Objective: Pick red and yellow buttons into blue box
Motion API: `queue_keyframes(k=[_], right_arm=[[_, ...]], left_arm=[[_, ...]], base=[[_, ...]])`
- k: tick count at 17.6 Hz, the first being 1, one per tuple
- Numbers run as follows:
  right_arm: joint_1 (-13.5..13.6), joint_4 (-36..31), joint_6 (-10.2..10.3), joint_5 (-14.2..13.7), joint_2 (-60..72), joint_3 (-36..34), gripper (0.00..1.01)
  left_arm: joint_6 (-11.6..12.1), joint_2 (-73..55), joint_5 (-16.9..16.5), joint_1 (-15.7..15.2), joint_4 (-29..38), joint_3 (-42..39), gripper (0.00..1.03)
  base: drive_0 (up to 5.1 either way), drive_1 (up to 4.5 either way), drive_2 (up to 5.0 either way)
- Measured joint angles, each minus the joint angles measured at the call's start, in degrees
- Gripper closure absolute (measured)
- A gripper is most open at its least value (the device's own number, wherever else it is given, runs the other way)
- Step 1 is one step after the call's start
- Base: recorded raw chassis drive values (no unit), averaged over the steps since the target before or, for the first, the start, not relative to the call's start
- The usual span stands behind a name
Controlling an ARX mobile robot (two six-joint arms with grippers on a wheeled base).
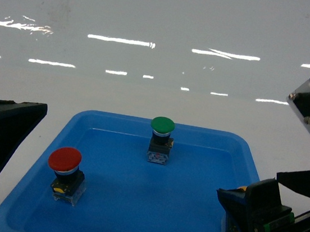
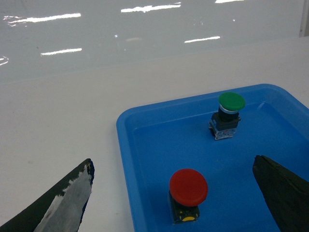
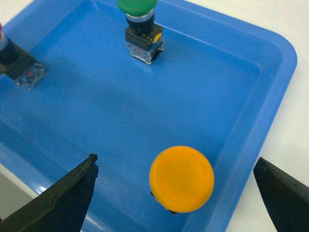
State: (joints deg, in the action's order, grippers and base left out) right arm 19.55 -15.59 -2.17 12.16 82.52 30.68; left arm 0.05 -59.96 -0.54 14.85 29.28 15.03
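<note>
Right tool (image 3: 176, 193) nearest the lens, spread wide, nothing held, hovering over the yellow button (image 3: 181, 179). Yellow button stands upright in the shallow blue tray (image 3: 282, 72), near its right edge, cap up, long axis vertical; in the head view it is mostly hidden behind the right arm. Red button (image 1: 64, 170) also upright, cap up, axis vertical, at the tray's front left. Green button (image 1: 161, 138) upright toward the tray's back middle, well apart from both. Left tool (image 2: 176, 193) spread wide too, empty, above the red button, with one finger over the white bench (image 1: 157, 94) and the other over the tray. Blue box in no view.
</note>
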Motion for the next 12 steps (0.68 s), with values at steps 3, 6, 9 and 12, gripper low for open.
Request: queue_keyframes(k=[3,6,9,12], right_arm=[[-0.42,-1.73,-0.74,-0.57,1.84,-0.92,0.03],[-0.48,-3.87,-1.16,-1.16,5.20,-1.60,0.03],[-0.04,-6.05,-2.95,-2.10,7.45,-1.88,0.03],[-0.52,-7.28,-3.96,-3.43,8.94,-1.79,0.03]], left_arm=[[0.00,0.00,0.00,0.00,-0.02,0.00,0.05],[0.00,0.00,0.00,0.00,0.00,0.00,0.05],[0.00,0.00,0.00,0.00,0.00,0.00,0.05],[0.00,0.00,0.00,0.00,0.00,0.00,0.05]], base=[[0.0,0.00,0.0],[0.0,0.00,0.0],[0.0,0.00,0.0],[0.0,0.00,0.0]])
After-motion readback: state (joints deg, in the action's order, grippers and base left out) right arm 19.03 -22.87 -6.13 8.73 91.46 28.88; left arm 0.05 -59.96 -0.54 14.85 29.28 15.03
